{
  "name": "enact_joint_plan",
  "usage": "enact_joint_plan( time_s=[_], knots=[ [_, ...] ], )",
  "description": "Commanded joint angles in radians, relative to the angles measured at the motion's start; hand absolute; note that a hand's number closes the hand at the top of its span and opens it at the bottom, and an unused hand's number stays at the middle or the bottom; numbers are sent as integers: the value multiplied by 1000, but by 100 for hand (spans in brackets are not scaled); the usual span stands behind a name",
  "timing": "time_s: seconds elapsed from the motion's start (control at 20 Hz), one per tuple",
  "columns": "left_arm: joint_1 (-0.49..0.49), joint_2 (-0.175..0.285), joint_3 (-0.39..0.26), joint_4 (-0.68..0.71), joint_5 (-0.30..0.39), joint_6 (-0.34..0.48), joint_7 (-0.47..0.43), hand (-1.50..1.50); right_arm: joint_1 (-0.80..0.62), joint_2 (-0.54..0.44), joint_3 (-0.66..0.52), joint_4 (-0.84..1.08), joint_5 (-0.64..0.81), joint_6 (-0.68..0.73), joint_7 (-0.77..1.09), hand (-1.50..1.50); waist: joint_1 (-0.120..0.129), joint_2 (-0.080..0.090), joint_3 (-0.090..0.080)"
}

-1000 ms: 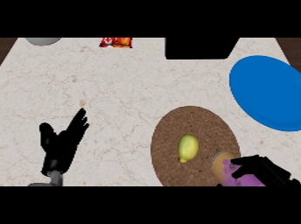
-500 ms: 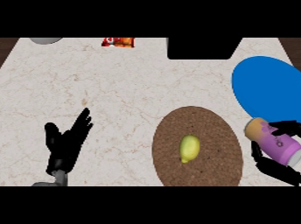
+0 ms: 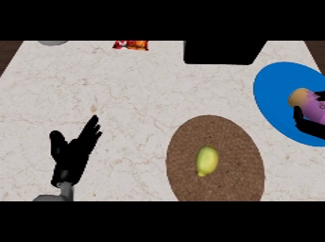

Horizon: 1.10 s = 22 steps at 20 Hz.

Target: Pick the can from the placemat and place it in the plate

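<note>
Shows the can (image 3: pixel 310 106) lying on its side over the blue plate (image 3: pixel 273 90) at the counter's right, with the right hand (image 3: pixel 312 126) curled round it. Puts it well clear of the placemat (image 3: pixel 228 137), whose lower right edge it left only a second ago. Leaves just a lemon (image 3: pixel 206 160) on the mat. Shows the left hand (image 3: pixel 71 151) resting spread at lower left. Probably needs only lowering and release; cannot tell whether it touches the plate yet.

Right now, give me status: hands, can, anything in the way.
Right hand shut on can, over the blue plate, not yet released. Left hand open, resting lower left. Lemon alone on the placemat; nothing blocking the plate.
</note>
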Motion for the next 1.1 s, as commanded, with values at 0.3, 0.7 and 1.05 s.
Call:
enact_joint_plan(
  time_s=[0.3,0.7,1.05],
  knots=[
    [-37,-9,2,19,-12,-1,14,0,-406,-128,-155,693,-30,54,-308,150,22,10,2],
    [-70,-23,-16,-7,2,-23,31,0,-462,-203,0,917,155,146,-122,-150,64,27,4],
    [-31,-45,-28,-1,-12,-7,0,0,-479,-160,-86,978,69,265,-317,-150,53,26,8]
  ],
)
